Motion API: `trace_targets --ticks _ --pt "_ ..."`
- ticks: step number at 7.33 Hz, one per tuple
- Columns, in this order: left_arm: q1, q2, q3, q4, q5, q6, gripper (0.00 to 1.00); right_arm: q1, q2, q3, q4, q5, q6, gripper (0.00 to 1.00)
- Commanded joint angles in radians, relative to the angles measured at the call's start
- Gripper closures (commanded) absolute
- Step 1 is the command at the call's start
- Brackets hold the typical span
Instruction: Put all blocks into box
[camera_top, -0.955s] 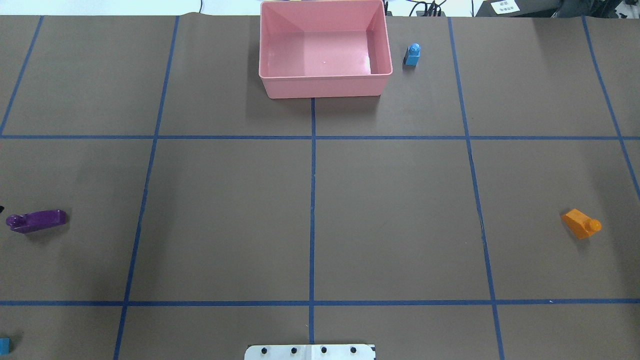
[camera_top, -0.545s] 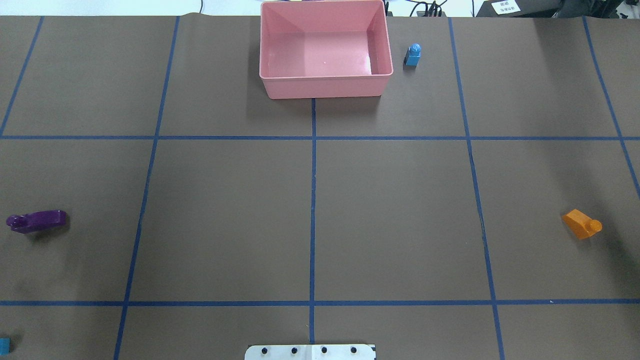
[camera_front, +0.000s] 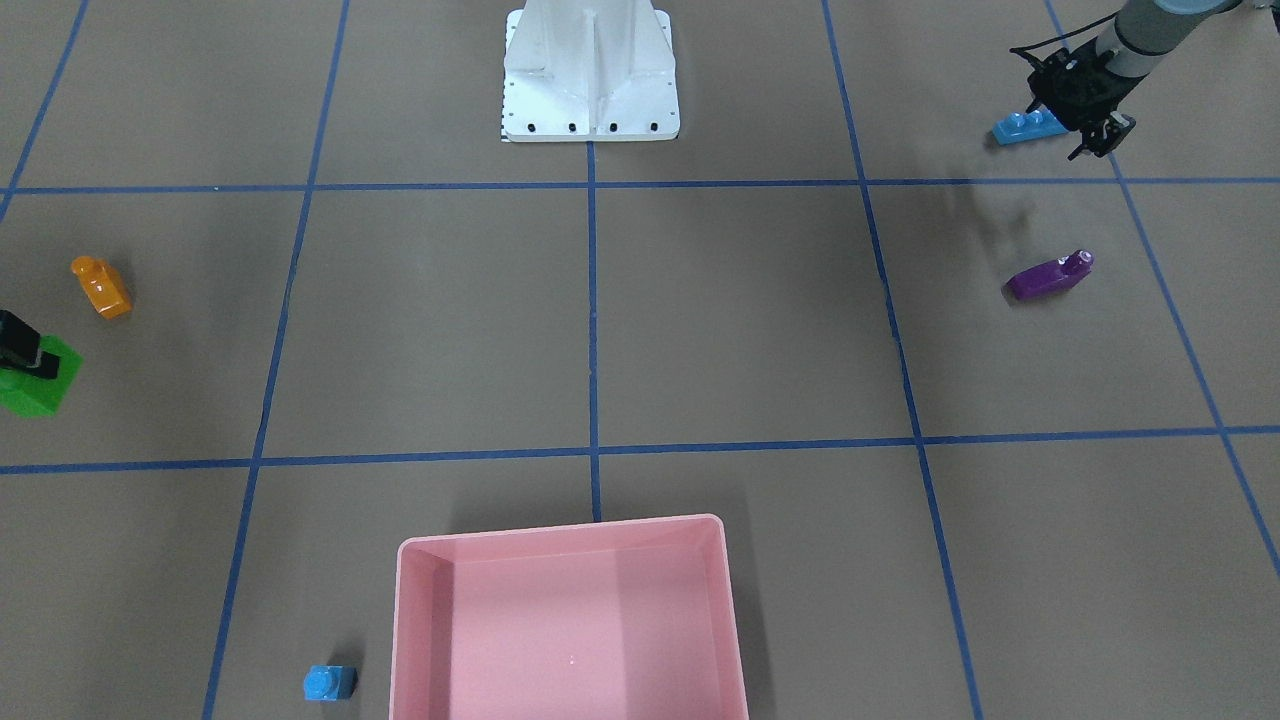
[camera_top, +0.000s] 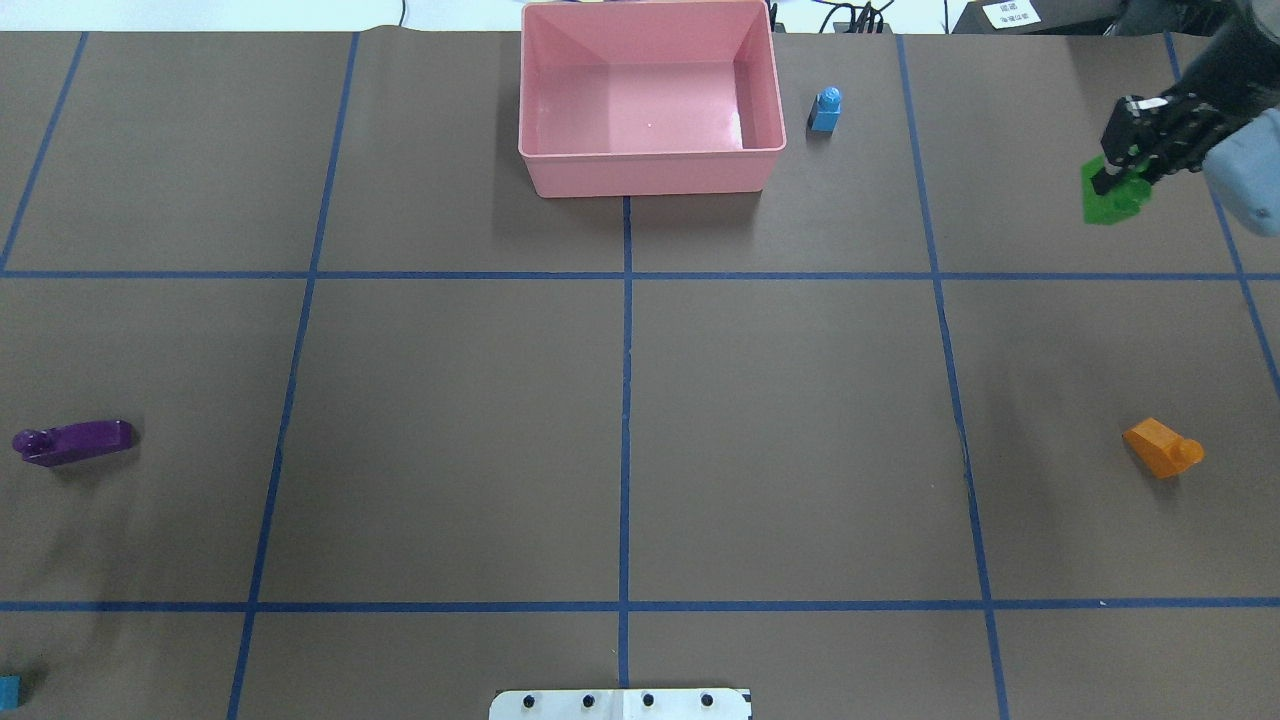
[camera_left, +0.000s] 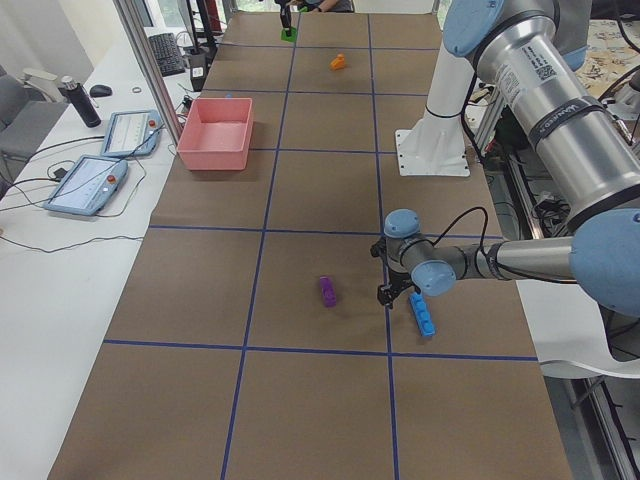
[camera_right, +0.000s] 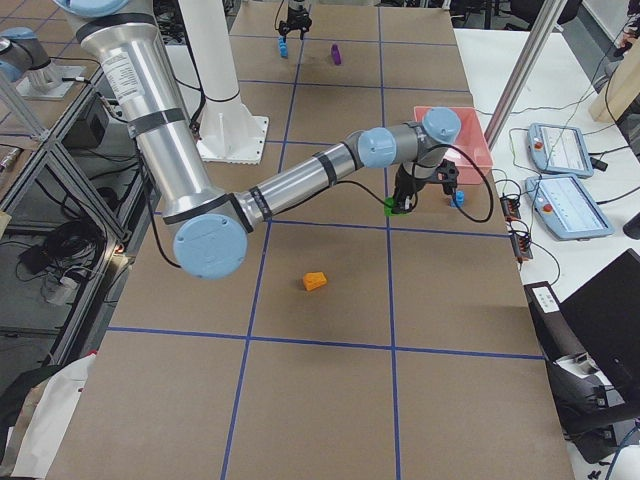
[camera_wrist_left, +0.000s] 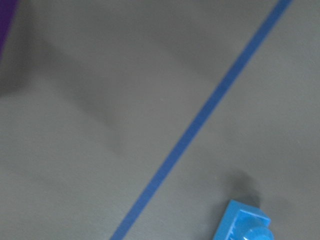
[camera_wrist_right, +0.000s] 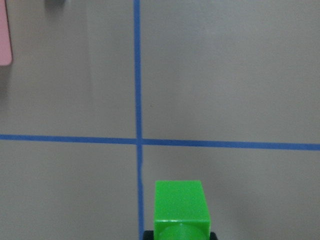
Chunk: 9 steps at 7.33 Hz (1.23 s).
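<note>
The pink box (camera_top: 650, 152) stands at the far middle of the table with nothing in it. My right gripper (camera_top: 1112, 180) is shut on the green block (camera_top: 1108, 203), right of the box; the right wrist view shows this block (camera_wrist_right: 180, 205) between the fingers. The small blue block (camera_top: 826, 108) sits just right of the box. The orange block (camera_top: 1160, 448) lies at the right and the purple block (camera_top: 72, 441) at the left. My left gripper (camera_front: 1100, 140) hangs open beside the long blue block (camera_front: 1028, 128), apart from it.
The white base plate (camera_front: 590, 75) stands at the robot's side of the table. Blue tape lines (camera_top: 625, 400) divide the brown mat into squares. Two tablets (camera_left: 105, 160) lie on the side desk beyond the box.
My right arm has come into the overhead view at the far right with the green block in its gripper. The purple, orange and small blue blocks have not moved.
</note>
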Motion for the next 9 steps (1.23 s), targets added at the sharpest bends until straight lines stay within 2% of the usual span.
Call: trace_targets --ticks 1,3,4,5,6,7,8,9 --pt "0.122 0.004 0.003 0.014 0.061 -0.039 0.05 -0.092 0.272 -0.242 0.088 -0.004 0.18 1.0" --pt "0.158 0.005 0.005 0.016 0.06 -0.056 0.05 -0.14 0.311 -0.385 0.335 -0.012 0.348 1.0" --pt "0.167 0.004 0.023 0.016 0.06 -0.059 0.09 -0.156 0.328 -0.414 0.375 -0.036 0.365 1.0" --pt "0.174 0.002 0.028 0.016 0.06 -0.061 0.16 -0.18 0.398 -0.481 0.38 -0.061 0.402 1.0" --pt "0.181 0.002 0.028 0.02 0.058 -0.061 0.35 -0.195 0.469 -0.543 0.397 -0.087 0.458 1.0" --pt "0.188 -0.004 0.028 0.061 0.058 -0.061 0.5 -0.209 0.509 -0.613 0.47 -0.122 0.518 1.0" --pt "0.188 -0.005 0.026 0.074 0.058 -0.061 0.59 -0.22 0.567 -0.716 0.574 -0.162 0.614 1.0" --pt "0.188 -0.002 0.019 0.077 0.055 -0.061 0.83 -0.253 0.647 -0.826 0.658 -0.249 0.732 1.0"
